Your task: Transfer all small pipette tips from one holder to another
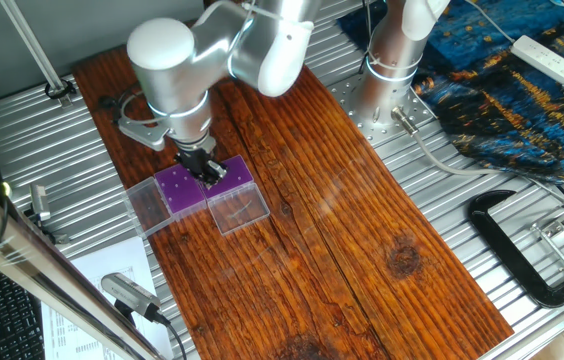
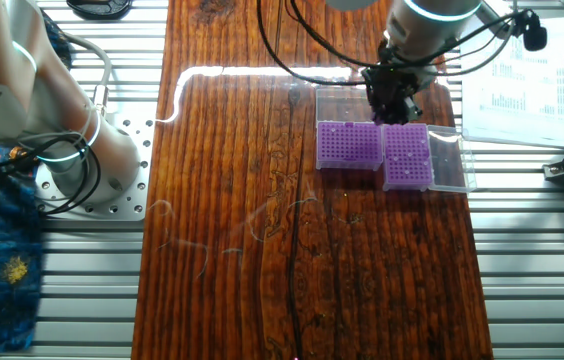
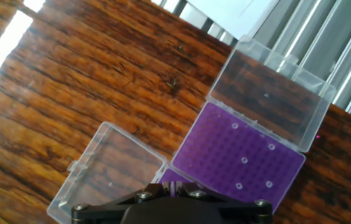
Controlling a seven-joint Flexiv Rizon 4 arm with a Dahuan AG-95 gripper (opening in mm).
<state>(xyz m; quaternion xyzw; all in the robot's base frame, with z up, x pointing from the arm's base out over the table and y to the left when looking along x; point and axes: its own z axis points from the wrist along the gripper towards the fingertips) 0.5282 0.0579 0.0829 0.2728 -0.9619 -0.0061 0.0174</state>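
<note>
My jaws hung low over the seam where the two holders met on the wooden table (image 1: 362,230), and I could not tell whether they were apart or together, since my own black body hid the fingertips in the hand view and the fixed views showed only a dark tip. The near holder (image 3: 241,155) lay just ahead of me, its purple perforated top carrying the small pipette tips (image 3: 244,160), pale rings scattered well apart across the holes. Its clear lid (image 3: 272,96) was folded back flat on the wood behind it. The second holder (image 2: 407,155) sat touching the first, mostly under my hand, with its own clear lid (image 3: 110,165) spread open to the side. A printed sheet of paper (image 2: 517,85) with small charts lay off the wood on the ribbed metal, its writing too small to read. I saw no brand or label on either holder.
</note>
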